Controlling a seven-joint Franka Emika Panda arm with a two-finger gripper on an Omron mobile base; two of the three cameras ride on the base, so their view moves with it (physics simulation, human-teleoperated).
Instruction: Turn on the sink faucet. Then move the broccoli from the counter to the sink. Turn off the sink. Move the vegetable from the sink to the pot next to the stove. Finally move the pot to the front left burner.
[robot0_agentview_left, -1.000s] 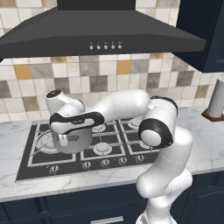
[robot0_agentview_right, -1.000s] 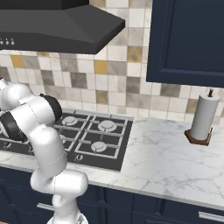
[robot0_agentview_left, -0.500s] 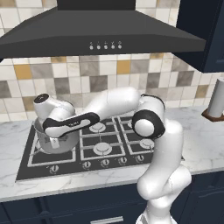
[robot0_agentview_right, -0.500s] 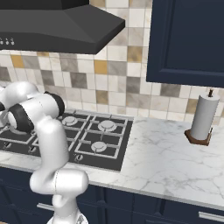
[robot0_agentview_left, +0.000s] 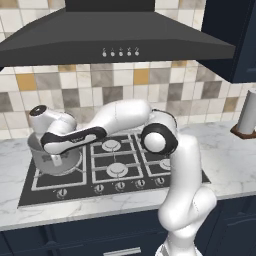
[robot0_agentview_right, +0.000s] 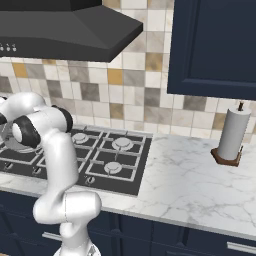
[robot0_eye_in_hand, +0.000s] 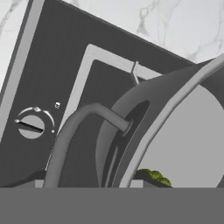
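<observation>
The robot's arm reaches left across the stove (robot0_agentview_left: 120, 160), its gripper (robot0_agentview_left: 56, 161) lowered at the near rim of the pot (robot0_agentview_left: 42, 150), which sits over the front left burner area of the cooktop. From the hand camera, the pot's wall (robot0_eye_in_hand: 131, 118) and looped side handle (robot0_eye_in_hand: 74, 131) loom close, and a scrap of green broccoli (robot0_eye_in_hand: 155, 176) lies inside. Whether the fingers pinch the rim cannot be told. A paper towel roll (robot0_agentview_right: 233, 134) stands on the counter (robot0_agentview_right: 200, 180).
</observation>
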